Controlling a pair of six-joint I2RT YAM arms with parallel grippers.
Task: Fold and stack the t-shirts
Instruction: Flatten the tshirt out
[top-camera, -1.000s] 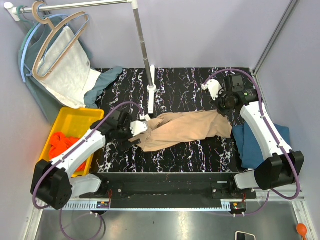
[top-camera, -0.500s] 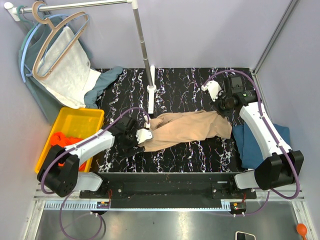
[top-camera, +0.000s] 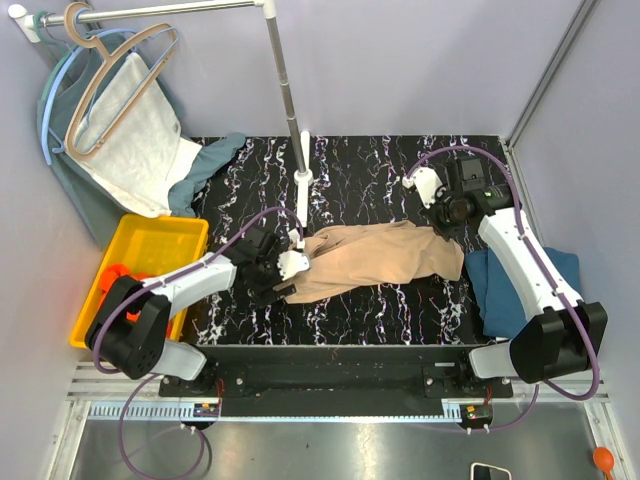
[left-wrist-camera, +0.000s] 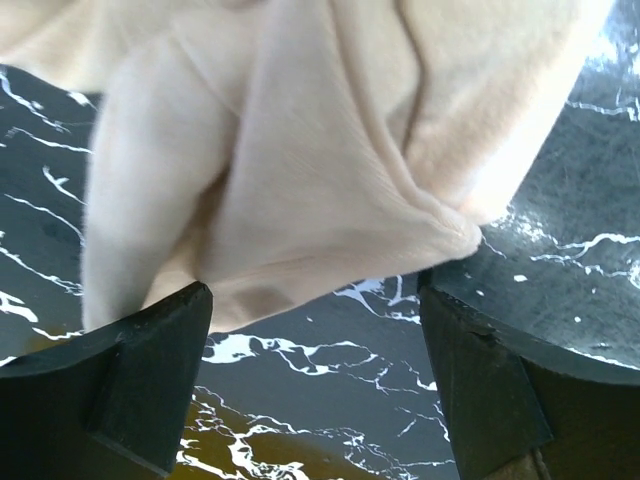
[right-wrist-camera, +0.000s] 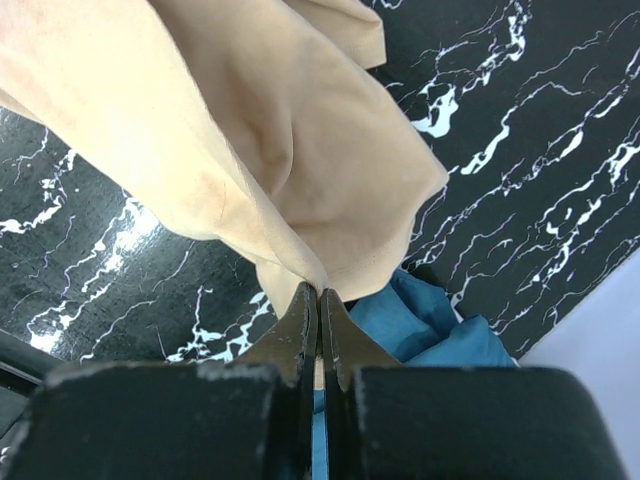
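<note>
Black marble table (top-camera: 400, 180); only wrist views reveal the right tool (right-wrist-camera: 319, 292) pinching the beige t-shirt (right-wrist-camera: 250, 130), the left tool (left-wrist-camera: 315, 296) spread wide.

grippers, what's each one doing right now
Left gripper: open, jaws either side of the beige shirt's edge.
Right gripper: shut on the beige shirt.

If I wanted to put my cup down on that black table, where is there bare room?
Two bare patches of table: the far strip between the white stand and the right tool, and the near strip in front of the beige t-shirt. The middle is crowded: that shirt spans from left tool to right tool. The teal-blue t-shirt lies at the right edge.
</note>
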